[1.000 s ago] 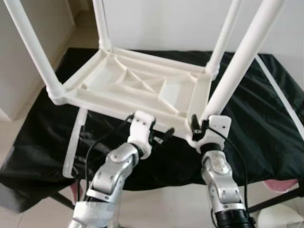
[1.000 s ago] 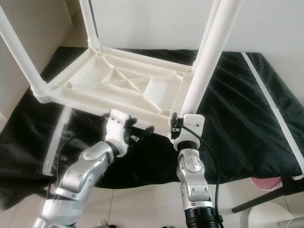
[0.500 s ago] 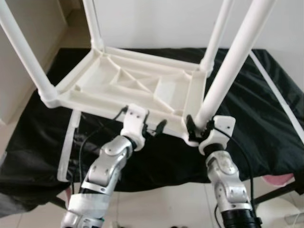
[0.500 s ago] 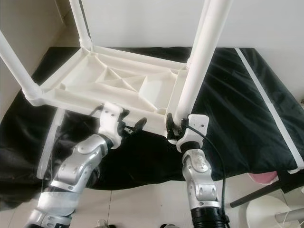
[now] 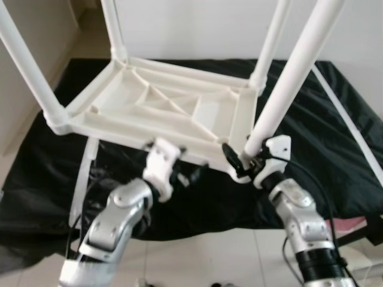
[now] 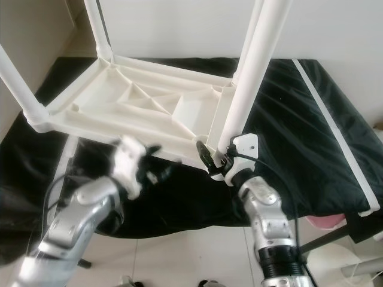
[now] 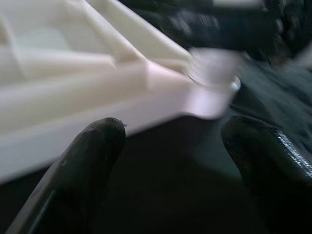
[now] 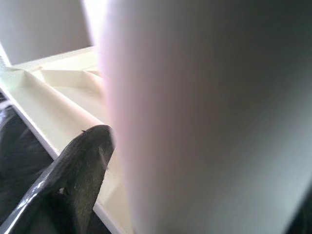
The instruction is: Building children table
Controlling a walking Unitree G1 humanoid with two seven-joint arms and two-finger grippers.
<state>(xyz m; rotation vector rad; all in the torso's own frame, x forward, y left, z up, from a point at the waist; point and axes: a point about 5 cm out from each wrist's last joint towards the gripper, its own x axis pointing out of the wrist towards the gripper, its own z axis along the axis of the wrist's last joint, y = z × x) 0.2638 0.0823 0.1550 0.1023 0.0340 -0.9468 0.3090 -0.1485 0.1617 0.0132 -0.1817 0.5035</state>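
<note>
The right gripper (image 5: pixel 238 160) is open around the foot of the near right leg (image 5: pixel 293 72), one black finger (image 8: pixel 80 168) standing away from the tube where it enters the corner socket. I judge it is there to seat or steady the leg in its socket. The left gripper (image 5: pixel 185 174) hangs just below the near edge of the tabletop, its fingers (image 7: pixel 92 151) spread apart with nothing between them; it is blurred, so I read it as free rather than bracing.

The black cloth (image 5: pixel 335 137) covers the whole work surface, probably to protect the plastic and keep it from sliding. On it the white tabletop (image 5: pixel 161 107) lies upside down, ribbed underside up, which puts the four corner sockets within reach from above. All four legs stand upright in their corners, so the assembly looks nearly complete. A loose white strip (image 5: pixel 81 185) lies on the cloth beside the tabletop's left end.
</note>
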